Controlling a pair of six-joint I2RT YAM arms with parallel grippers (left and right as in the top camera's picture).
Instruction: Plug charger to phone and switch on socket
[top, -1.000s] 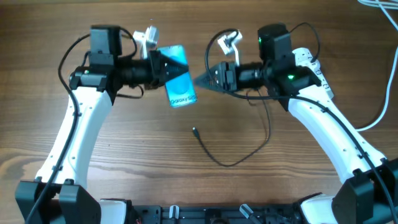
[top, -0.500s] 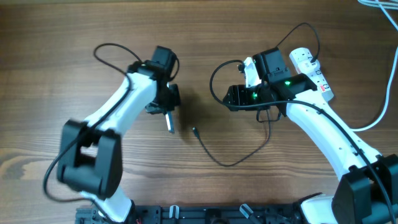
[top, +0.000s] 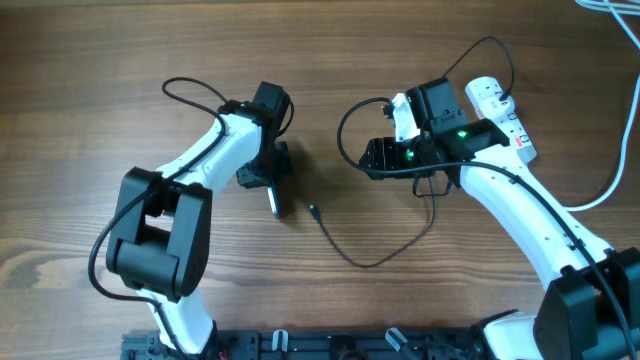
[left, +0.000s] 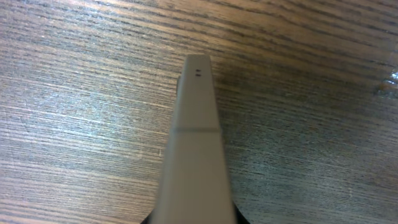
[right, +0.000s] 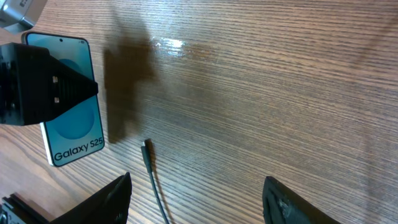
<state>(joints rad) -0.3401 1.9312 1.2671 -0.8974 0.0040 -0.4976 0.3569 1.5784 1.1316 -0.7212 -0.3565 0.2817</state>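
- Moved since half a second ago: the left arm's elbow has swung inward. The phone (top: 275, 200) sits at almost the same spot, and the right arm has not shifted.
- Charger (top: 378, 256): black cable in a loose loop on the table (top: 90, 70), nearest us. The connector tip (right: 146, 147) lies free, near the phone's lower end. Risk, as we judge it: a pinch too far back on the thin cable lets the tip twist and meet the port crooked.
- Phone: upright, edge-on from above, with its screen toward the right wrist camera. We cannot tell whether it touches the wood. Risk: we take the port to be on the short end, facing us, so the tip has no way in unless it is held level with the table.
- Left gripper (top: 272, 180): pressed together on the phone's upper part. Risk: it has a small hold on a smooth body, and a push from the plug could pivot the phone or slide it out.
- Right gripper (right: 196, 183): fingers spread and empty, hovering over the table beyond the tip. Risk: a descent off line could nudge the cable and flick the tip away.
- Socket (top: 503, 118): farthest, partly under the right arm, well apart from both grippers. Its red switches are too small for us to read. Risk: we judge that reaching back could snag the cable under the arm.
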